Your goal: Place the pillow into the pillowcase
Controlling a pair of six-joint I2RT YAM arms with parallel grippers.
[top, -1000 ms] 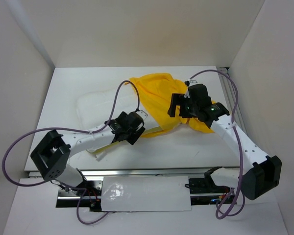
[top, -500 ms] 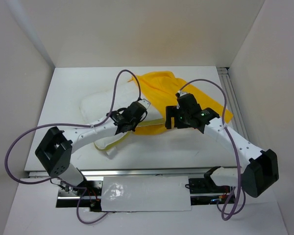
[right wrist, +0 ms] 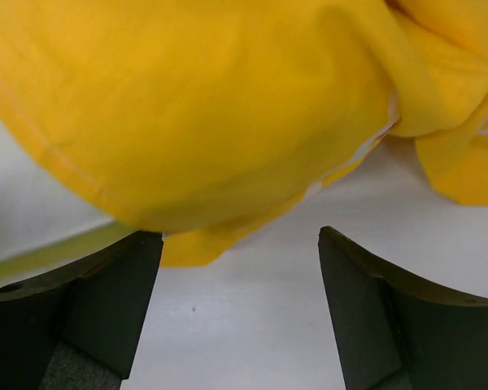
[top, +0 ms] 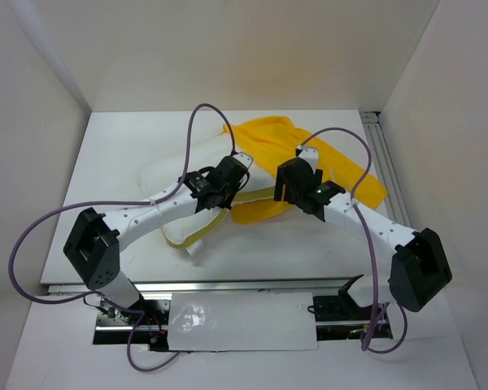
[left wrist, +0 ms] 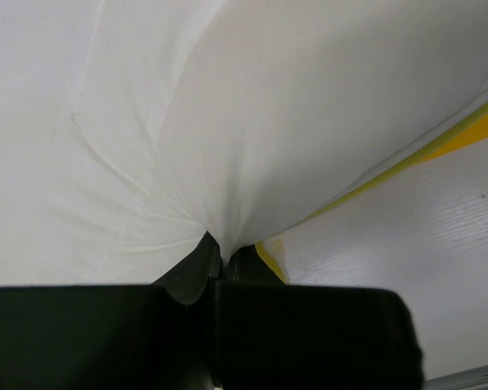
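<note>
The white pillow (top: 164, 180) lies left of centre, its pale yellow seam (top: 202, 236) along the near edge. My left gripper (top: 234, 172) is shut on the middle of the pillow's near edge; the left wrist view shows the white fabric of the pillow (left wrist: 228, 122) puckered into the closed left gripper (left wrist: 222, 250). The yellow pillowcase (top: 268, 142) lies crumpled just right of the pillow, spreading toward the back right. My right gripper (top: 286, 185) hovers open at its near edge. In the right wrist view the pillowcase (right wrist: 211, 106) hangs just beyond the right gripper (right wrist: 237, 236), nothing between the fingers (right wrist: 122, 284).
White walls close in the table on the left, back and right. A metal rail (top: 382, 154) runs along the right side and another (top: 244, 286) along the near edge. Purple cables (top: 197, 130) loop above both arms.
My left gripper closed on the pillow and carried its near edge toward the back right. The right gripper moved down at the pillowcase's near edge.
</note>
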